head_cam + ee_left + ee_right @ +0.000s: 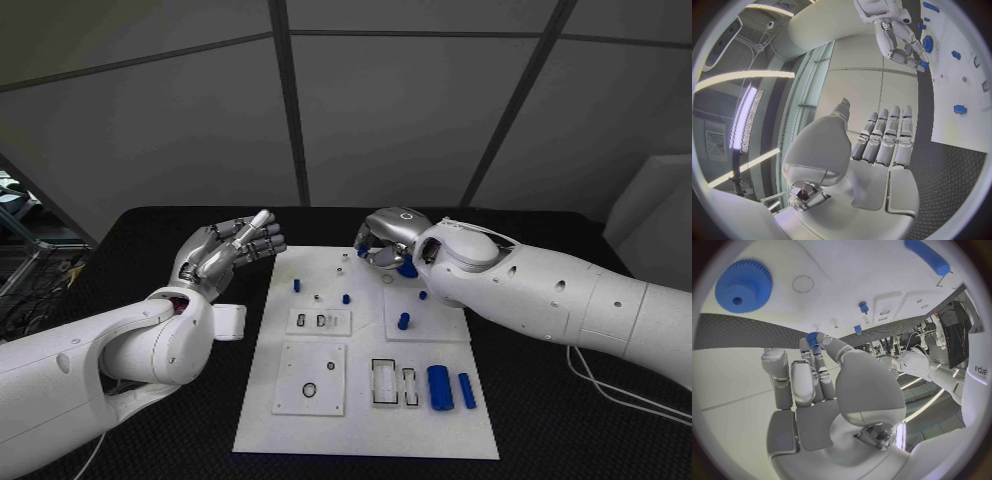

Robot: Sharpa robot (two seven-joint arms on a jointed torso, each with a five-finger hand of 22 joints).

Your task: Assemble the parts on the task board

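The white task board point(368, 420) lies in the middle of the black table. My right hand point(387, 240) hovers over its far edge and pinches a small blue toothed part point(812, 338) between thumb and fingers. A large blue gear point(744, 286) sits on the board just beside that hand, also seen as the gear point(927, 43). My left hand point(231, 250) is raised off the board's far left corner, fingers stretched out, holding nothing. Small blue pegs point(404, 320) stand mid-board, and two blue cylinders point(438, 387) lie near the front right.
Rectangular slots point(384, 381) and a plate with round holes point(310, 380) mark the board's near half. A small white block point(228, 322) is part of my left wrist. Cables point(620, 390) trail on the table at the right.
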